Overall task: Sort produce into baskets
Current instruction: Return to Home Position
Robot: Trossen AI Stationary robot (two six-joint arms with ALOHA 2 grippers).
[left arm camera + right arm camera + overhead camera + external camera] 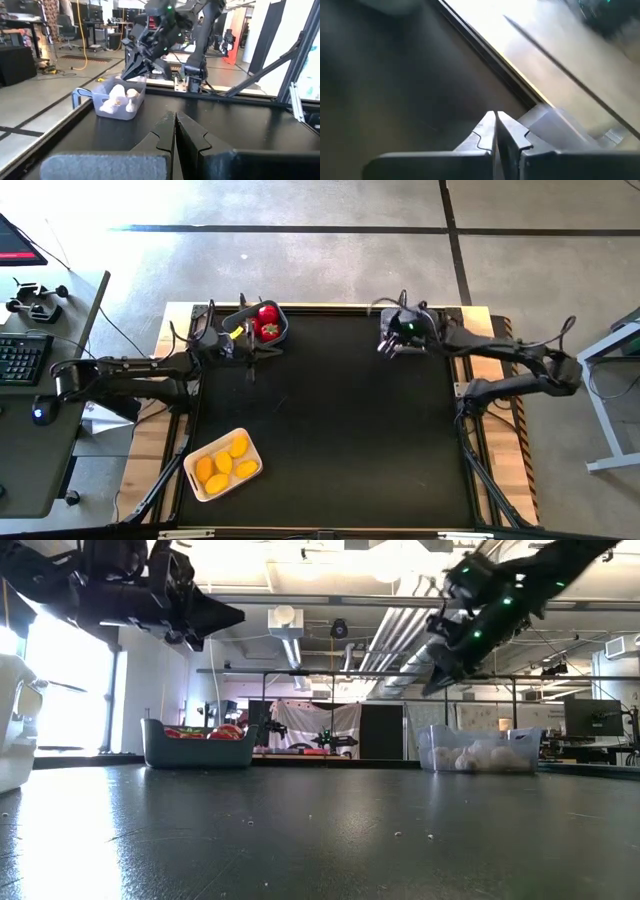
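Note:
Red round pieces with green tops [267,323] lie in the rounded grey-blue bin [281,332] at the far left, which also shows in the low view [197,748]. Whitish garlic-like bulbs [119,97] lie in the grey rectangular bin [116,111] at the far right. Yellow-orange ovals [226,465] lie in the cream tray [196,480] at the near left. My left gripper [257,351] is shut and empty, raised above the table beside the grey-blue bin. My right gripper [386,346] is shut and empty, raised over the rectangular bin's near-left side [432,688].
The black table top [340,430] is bare between the three containers. A raised rail [330,309] runs along its far edge. A desk with a keyboard [22,358] stands beyond the table's left side.

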